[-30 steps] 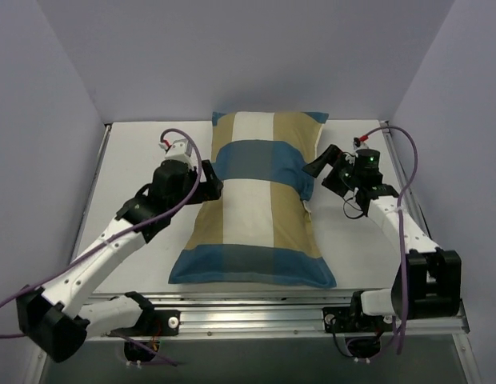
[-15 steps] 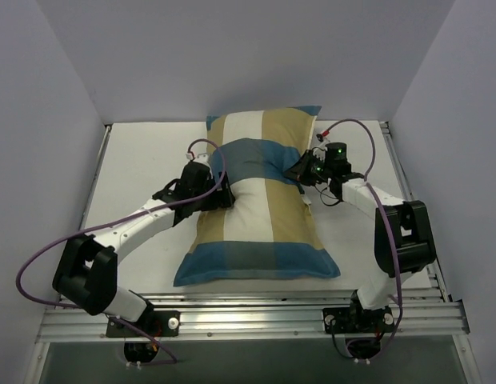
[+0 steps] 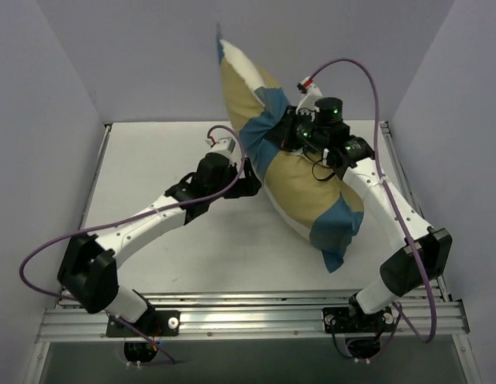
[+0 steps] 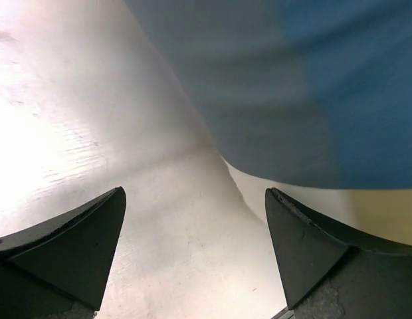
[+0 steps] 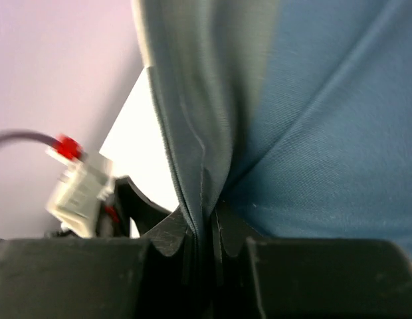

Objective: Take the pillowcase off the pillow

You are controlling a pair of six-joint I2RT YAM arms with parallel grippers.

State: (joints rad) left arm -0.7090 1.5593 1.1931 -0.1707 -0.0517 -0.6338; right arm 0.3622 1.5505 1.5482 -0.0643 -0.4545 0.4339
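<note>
The pillowcase (image 3: pixel 300 180), checked in teal-blue, tan and white, hangs lifted and tilted, its top corner high at the back and its lowest corner near the table on the right. The pillow fills it but is hidden inside. My right gripper (image 3: pixel 290 138) is shut on a fold of the pillowcase's teal-blue fabric (image 5: pixel 306 119), which is pinched between the right gripper's (image 5: pixel 206 216) jaws. My left gripper (image 3: pixel 253 182) is open, low beside the lifted pillowcase's left underside. In the left wrist view the left gripper (image 4: pixel 194 194) holds nothing, and the pillowcase (image 4: pixel 312 100) hangs over the table.
The white table (image 3: pixel 144 156) lies between lilac walls on the left, back and right. A metal rail (image 3: pixel 248 318) runs along the front edge by the arm bases. Purple cables (image 3: pixel 356 72) loop above both arms.
My right gripper closed on the pillowcase's right side and hauled the whole cushion up off the table, tilting it. My left arm slid right, following the pillow's left edge, still open.
</note>
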